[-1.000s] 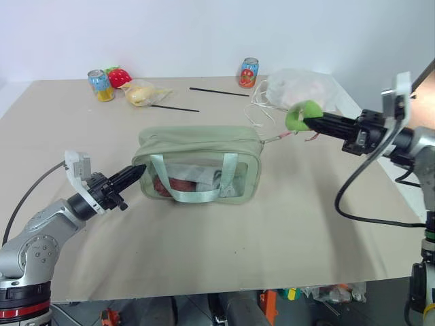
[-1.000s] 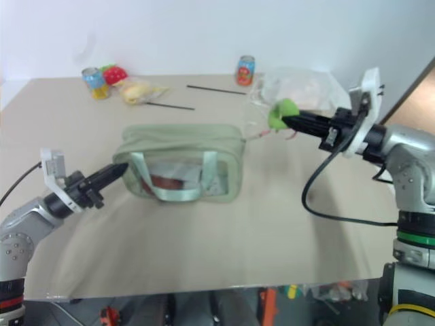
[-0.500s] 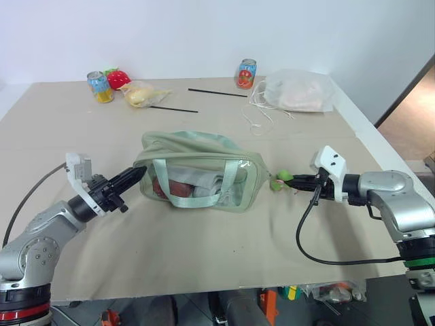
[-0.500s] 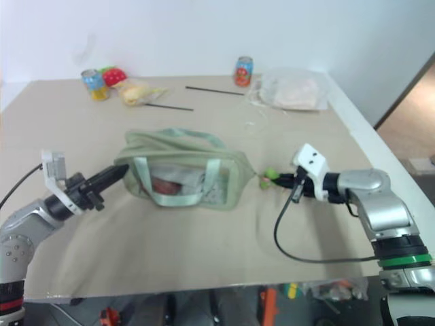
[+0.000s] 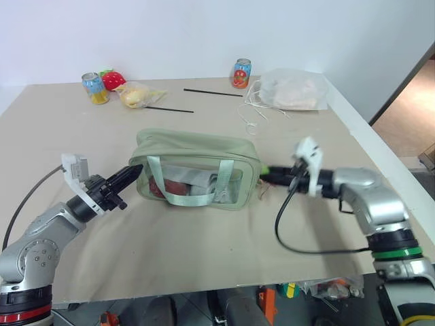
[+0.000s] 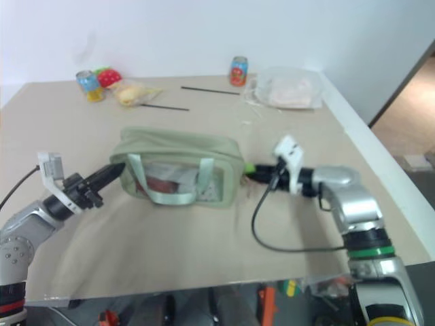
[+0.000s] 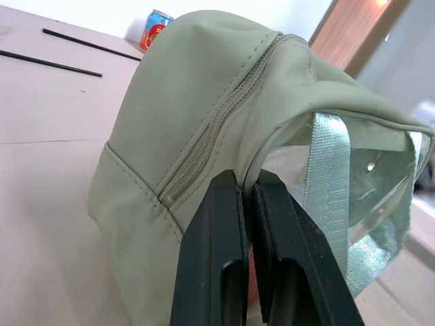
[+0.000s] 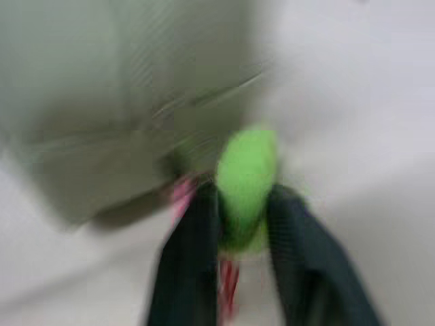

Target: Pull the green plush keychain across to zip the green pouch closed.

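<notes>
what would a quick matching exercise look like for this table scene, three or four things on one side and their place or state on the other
Things:
1. green plush keychain
2. green pouch
3. white plastic bag
4. red plush toy

Places or states:
A. far right of the table
B. between the right gripper's fingers
C. far left, behind a can
D. middle of the table, pinched at one end by the left gripper

Pairs: 1-B, 2-D, 3-A, 4-C

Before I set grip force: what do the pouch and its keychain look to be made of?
The green pouch looks like soft smooth faux leather: stitched seams and a coil zipper show in the left wrist view, where the left gripper pinches its end. Its side panels look like clear glossy plastic, showing the contents. The green plush keychain, between the right gripper's fingers, looks like fuzzy plush, though blurred.
</notes>
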